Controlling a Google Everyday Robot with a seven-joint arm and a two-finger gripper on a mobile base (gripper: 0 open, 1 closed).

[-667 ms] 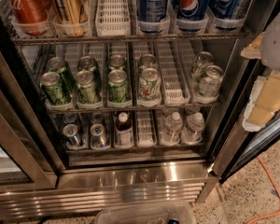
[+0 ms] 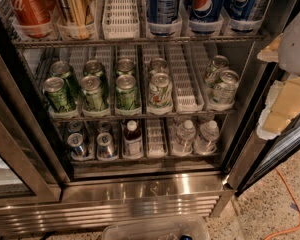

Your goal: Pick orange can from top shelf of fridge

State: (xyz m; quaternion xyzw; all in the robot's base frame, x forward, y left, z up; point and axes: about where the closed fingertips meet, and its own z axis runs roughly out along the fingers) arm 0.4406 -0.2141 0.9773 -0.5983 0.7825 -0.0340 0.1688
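The orange can [image 2: 74, 6], golden with dark vertical stripes, stands upright at the front of the second lane from the left on the top shelf [image 2: 140, 40] of the fridge [image 2: 140, 191]. A red-orange can with white script [image 2: 27, 6] stands just left of it, and an empty white lane tray [image 2: 121, 11] is on its right. My gripper [image 2: 290, 69] is at the right edge of the view, a grey-white and cream shape outside the fridge opening, far right of the orange can and apart from it.
Blue Pepsi cans [image 2: 207, 4] fill the right lanes of the top shelf. Green cans [image 2: 92, 91] stand on the middle rack. Small cans and bottles [image 2: 132, 139] are on the bottom rack. A clear plastic bin [image 2: 155, 229] and an orange cable [image 2: 285, 204] lie on the floor.
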